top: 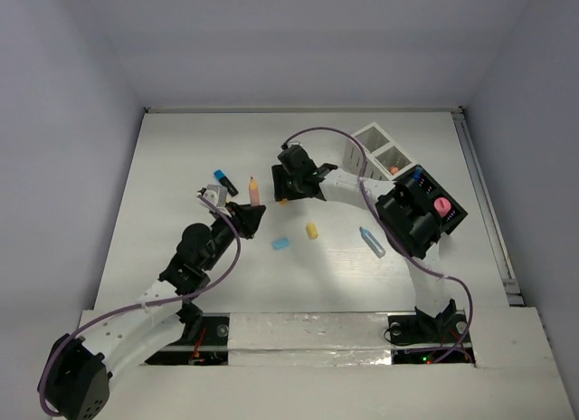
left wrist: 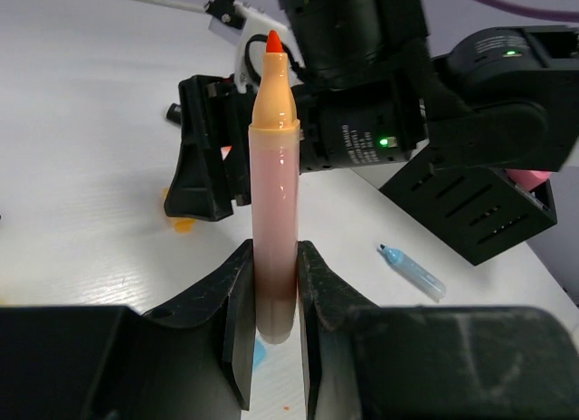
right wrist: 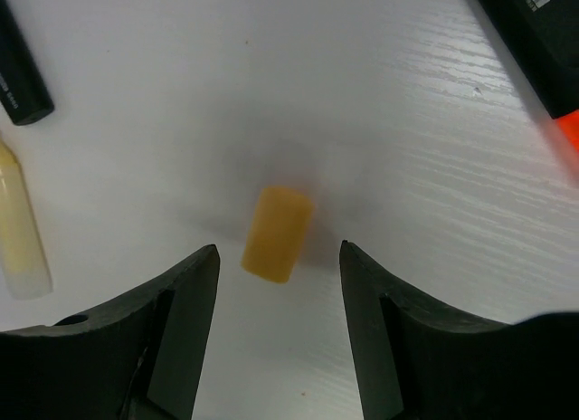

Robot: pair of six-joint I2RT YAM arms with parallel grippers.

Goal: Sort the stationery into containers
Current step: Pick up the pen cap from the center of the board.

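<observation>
On a white table (top: 172,157), the left gripper (left wrist: 274,298) clamped the lower end of a peach marker (left wrist: 274,185). The right gripper (right wrist: 279,252), jaws spread wide and holding nothing, hung over a stubby orange piece (right wrist: 276,232), apart from the boxes (top: 364,141).

White wood-grain table (top: 172,212), blue-capped black marker (top: 223,181) left of centre, blue eraser (top: 280,243), yellow piece (top: 312,231), pale blue marker (top: 372,242), small orange stub (right wrist: 277,233), row of slatted boxes (top: 384,148) at far right.
</observation>
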